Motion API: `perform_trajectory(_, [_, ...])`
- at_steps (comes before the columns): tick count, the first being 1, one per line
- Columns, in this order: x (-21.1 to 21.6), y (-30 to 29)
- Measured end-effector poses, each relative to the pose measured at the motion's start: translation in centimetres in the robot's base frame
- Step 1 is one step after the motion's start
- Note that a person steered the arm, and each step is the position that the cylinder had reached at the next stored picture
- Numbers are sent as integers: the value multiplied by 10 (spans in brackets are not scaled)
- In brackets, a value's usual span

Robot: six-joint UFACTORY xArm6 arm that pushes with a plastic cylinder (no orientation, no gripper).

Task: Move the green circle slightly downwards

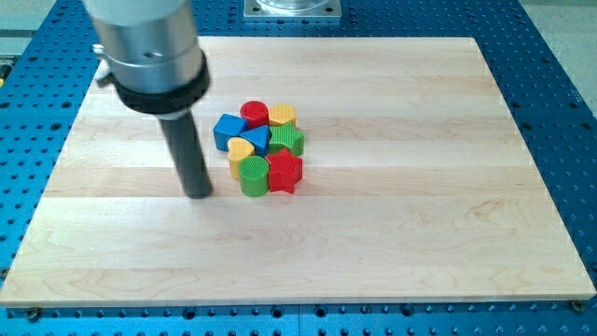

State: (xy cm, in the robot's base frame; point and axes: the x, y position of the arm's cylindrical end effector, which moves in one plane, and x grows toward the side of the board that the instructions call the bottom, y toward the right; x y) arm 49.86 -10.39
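Observation:
The green circle (252, 175) stands at the lower left of a tight cluster of blocks near the board's middle. My tip (198, 193) rests on the board left of the green circle, a short gap away and a little lower in the view. Right of the green circle, touching it, is a red star (284, 173). Above it is a yellow heart (241, 149). A blue triangle (258, 139), a blue cube (227, 130), a red circle (254, 113), a yellow block (283, 116) and a green star (289, 140) fill the cluster's upper part.
The wooden board (420, 187) lies on a blue perforated table (560, 56). The arm's grey cylinder (149, 42) hangs over the board's upper left. A metal mount (292, 7) sits at the view's top edge.

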Motion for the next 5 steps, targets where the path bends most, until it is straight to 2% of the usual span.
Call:
perform_trajectory(1, [9, 39])
perform_trajectory(2, [14, 54])
perform_trajectory(3, [12, 99])
perform_trajectory(4, [-28, 118])
perform_trajectory(5, [-38, 106])
